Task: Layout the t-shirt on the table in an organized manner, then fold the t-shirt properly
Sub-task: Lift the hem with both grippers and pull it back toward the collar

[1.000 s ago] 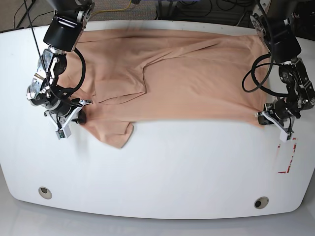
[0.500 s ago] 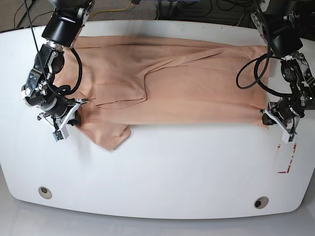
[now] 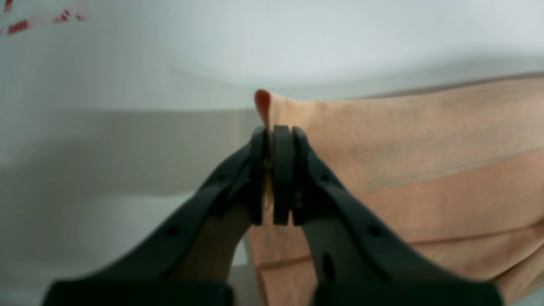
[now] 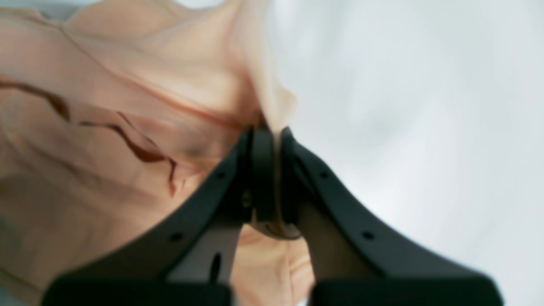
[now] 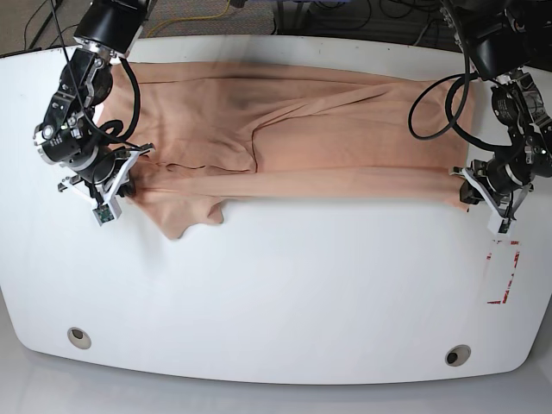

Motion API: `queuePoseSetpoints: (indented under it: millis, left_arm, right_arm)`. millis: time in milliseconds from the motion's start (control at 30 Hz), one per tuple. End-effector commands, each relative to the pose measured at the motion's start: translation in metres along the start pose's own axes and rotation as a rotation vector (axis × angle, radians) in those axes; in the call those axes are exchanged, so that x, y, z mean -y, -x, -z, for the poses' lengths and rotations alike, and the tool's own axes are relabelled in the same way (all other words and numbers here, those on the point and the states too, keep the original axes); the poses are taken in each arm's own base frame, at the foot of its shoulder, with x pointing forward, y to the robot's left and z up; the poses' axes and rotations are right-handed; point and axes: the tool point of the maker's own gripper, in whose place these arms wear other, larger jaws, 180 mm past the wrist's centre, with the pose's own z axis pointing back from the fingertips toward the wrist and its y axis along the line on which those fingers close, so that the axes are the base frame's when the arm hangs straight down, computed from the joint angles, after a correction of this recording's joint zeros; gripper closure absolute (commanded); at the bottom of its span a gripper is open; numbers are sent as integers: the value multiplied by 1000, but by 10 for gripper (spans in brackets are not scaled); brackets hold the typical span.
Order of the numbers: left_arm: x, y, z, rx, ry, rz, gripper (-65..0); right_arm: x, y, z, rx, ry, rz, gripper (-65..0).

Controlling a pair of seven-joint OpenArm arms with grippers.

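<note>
Two grippers hold our shirt. We pinch one edge of the t-shirt (image 5: 328,129) tight in our left gripper (image 3: 272,140), near the red marks (image 5: 507,276). Our right gripper (image 4: 272,136) is squeezed shut on the cloth at the other end. We see the shirt stretched long across the far part of the table (image 5: 302,302), with one floppy bit hanging toward us.
</note>
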Motion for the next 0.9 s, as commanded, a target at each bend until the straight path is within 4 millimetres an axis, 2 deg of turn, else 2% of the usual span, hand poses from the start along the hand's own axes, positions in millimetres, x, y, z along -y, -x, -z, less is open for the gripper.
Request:
queuePoseSetpoints:
  millis: [0,467,567,867]
  left_arm:
    - [-4,-13,-9,44,-13,40,0]
    - [-3,27,-17,-43,-15,95,0]
    - [-3,35,-18,-62,-10,105,0]
    - [-12,37,-23,-77,-30,120,0]
  right_arm:
    - [3,-10,-11,42,24,-26,-21]
    - [-3,30,-20,-131,29,-43,-21]
    - [-7,29,-21,-121,8,-38,-21]
    - [-7,37,-32,-90,-47,42,-21]
